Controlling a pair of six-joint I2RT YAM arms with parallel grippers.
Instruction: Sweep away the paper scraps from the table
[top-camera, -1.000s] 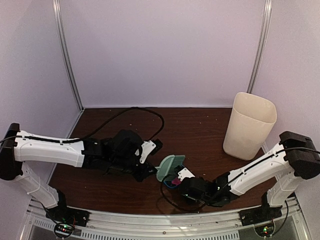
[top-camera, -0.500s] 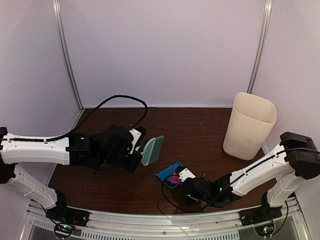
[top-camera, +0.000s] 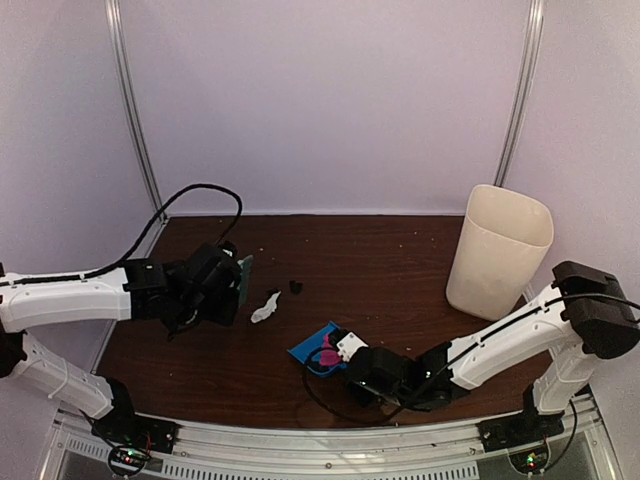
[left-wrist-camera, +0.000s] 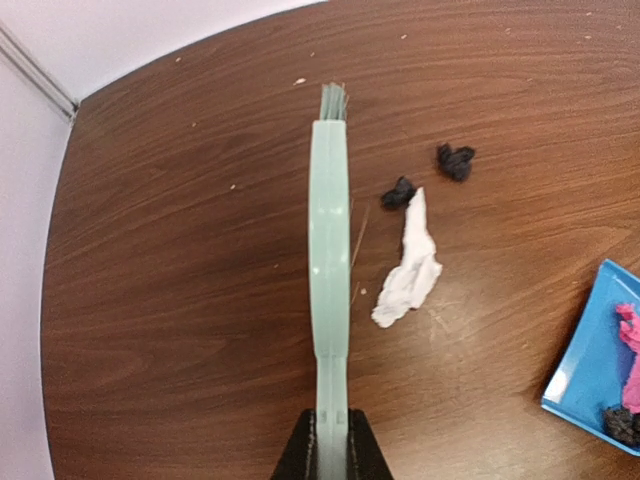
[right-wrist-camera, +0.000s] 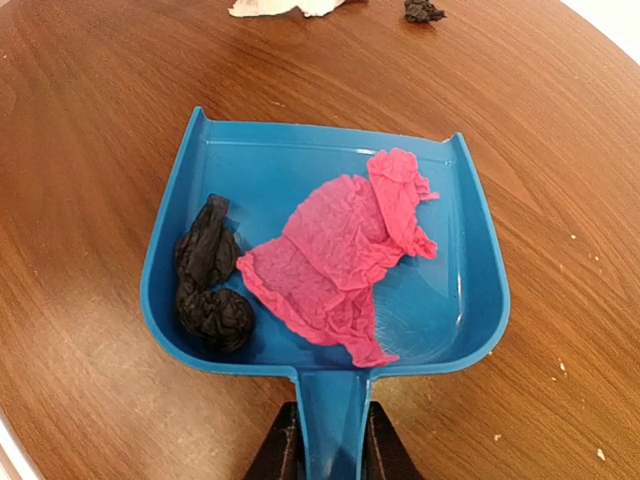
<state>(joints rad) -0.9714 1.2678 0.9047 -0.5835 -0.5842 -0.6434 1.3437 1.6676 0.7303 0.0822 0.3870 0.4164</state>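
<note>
Brush (left-wrist-camera: 329, 300) moved left of paper scraps (left-wrist-camera: 408, 270).

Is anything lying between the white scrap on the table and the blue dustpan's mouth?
Nothing visible does. Only bare table separates the white scrap from the dustpan. The black bits lie at the scrap's other end, off that path.

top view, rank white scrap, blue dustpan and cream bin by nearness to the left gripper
1. white scrap, just right of the left gripper
2. blue dustpan, front centre
3. cream bin, far right
</note>
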